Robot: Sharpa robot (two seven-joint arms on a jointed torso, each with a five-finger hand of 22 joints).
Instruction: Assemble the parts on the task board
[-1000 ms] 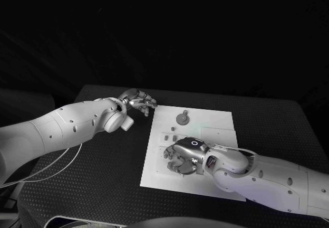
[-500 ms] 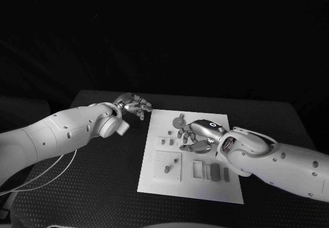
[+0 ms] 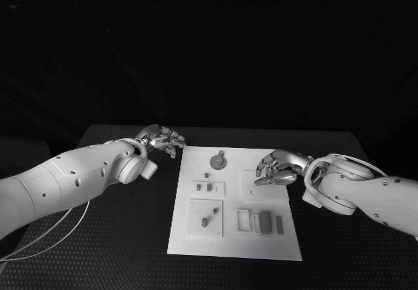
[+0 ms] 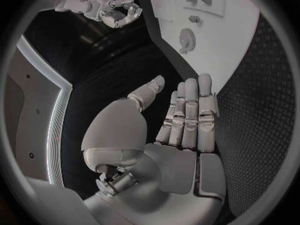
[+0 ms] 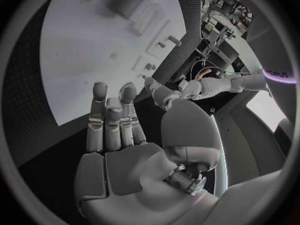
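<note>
The white task board (image 3: 270, 244) lies in the middle of the black table. On it are a round grey part (image 3: 218, 161) at the far end, a small block with two pegs (image 3: 206, 188), a recessed plate holding small pieces (image 3: 205, 218) and a row of upright grey bars (image 3: 261, 222). My left hand (image 3: 161, 140) hovers over the table just off the board's far left corner. Its fingers (image 4: 187, 110) are straight and hold nothing. My right hand (image 3: 279, 168) hangs over the board's right edge, fingers (image 5: 112, 120) extended and empty. The board (image 5: 81, 60) lies below them.
Textured black table (image 3: 113, 241) surrounds the board on all sides. A thin white cable (image 3: 52, 232) hangs beneath my left arm at the near left. The round part (image 4: 186, 36) and the right hand (image 4: 112, 12) appear in the left wrist view.
My right hand has moved from over the middle of the board to its right edge, uncovering the parts. The camera has shifted; the left hand has hardly moved.
</note>
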